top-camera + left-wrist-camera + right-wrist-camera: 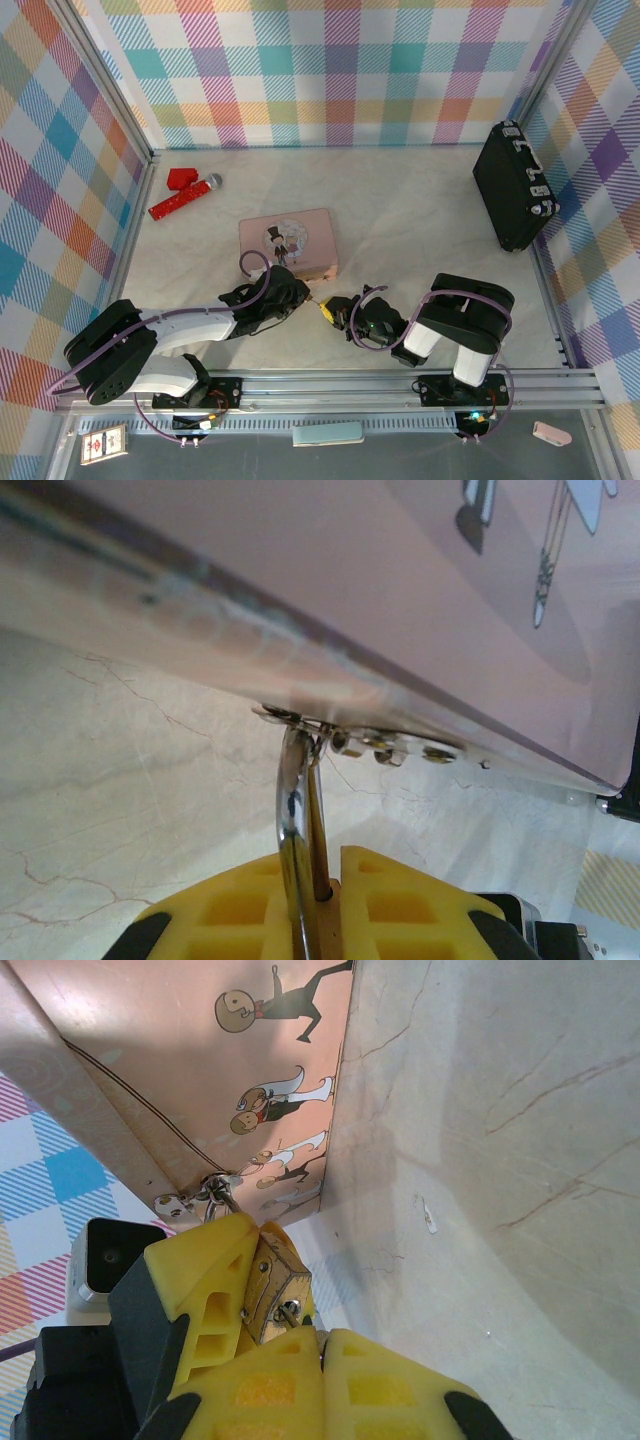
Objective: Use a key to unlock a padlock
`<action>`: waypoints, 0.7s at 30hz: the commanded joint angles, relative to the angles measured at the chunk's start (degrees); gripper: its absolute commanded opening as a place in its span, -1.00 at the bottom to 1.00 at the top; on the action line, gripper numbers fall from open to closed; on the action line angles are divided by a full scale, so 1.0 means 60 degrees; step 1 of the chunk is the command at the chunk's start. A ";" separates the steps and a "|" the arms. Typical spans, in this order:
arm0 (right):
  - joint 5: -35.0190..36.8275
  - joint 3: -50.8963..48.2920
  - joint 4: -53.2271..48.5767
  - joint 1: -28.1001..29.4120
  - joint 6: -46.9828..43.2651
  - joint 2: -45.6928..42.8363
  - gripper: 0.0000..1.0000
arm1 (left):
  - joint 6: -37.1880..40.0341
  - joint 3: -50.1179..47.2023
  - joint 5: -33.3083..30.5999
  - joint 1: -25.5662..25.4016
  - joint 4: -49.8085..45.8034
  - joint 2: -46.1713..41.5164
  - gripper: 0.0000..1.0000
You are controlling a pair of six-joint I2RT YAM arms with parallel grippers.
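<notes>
My left jaws pinch the padlock (275,1285) by its brass body, just off the front edge of the pink tin (290,240). Its silver shackle (292,820) is hooked through the tin's clasp (205,1192). My right jaws are pressed together on the key (289,1310), and only a short stub shows at the keyhole. I cannot tell how deep it sits. The lock's long axis runs from the clasp straight toward my right jaws, and the key lies along it. I judge the next move is a twist about that line by the right arm, while the left braces.
</notes>
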 commanded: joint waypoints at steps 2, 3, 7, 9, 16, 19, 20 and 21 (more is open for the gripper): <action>0.0083 0.0065 0.0544 0.0059 0.0130 0.0166 -1.00 | 0.0069 0.0128 -0.0233 -0.0208 0.0751 -0.0229 -0.85; 0.0053 0.0083 0.0588 0.0060 0.0150 0.0218 -1.00 | 0.0069 0.0159 -0.0258 -0.0234 0.0751 -0.0225 -0.85; 0.0022 0.0128 0.0731 0.0059 0.0174 0.0386 -1.00 | 0.0091 0.0257 -0.0288 -0.0308 0.0722 -0.0182 -0.85; 0.0050 0.0102 0.0724 0.0059 0.0210 0.0386 -1.00 | 0.0069 0.0249 -0.0290 -0.0323 0.0736 -0.0176 -0.85; 0.0111 0.0055 0.0766 0.0067 0.0202 0.0326 -1.00 | 0.0046 0.0264 -0.0322 -0.0394 0.0736 -0.0143 -0.85; 0.0110 0.0069 0.0797 0.0060 0.0211 0.0340 -1.00 | 0.0026 0.0266 -0.0348 -0.0415 0.0758 -0.0119 -0.85; 0.0110 0.0056 0.0797 0.0059 0.0211 0.0340 -1.00 | 0.0018 0.0264 -0.0352 -0.0433 0.0787 -0.0101 -0.85; 0.0121 0.0054 0.0797 0.0060 0.0222 0.0344 -1.00 | 0.0010 0.0264 -0.0348 -0.0457 0.0820 -0.0064 -0.85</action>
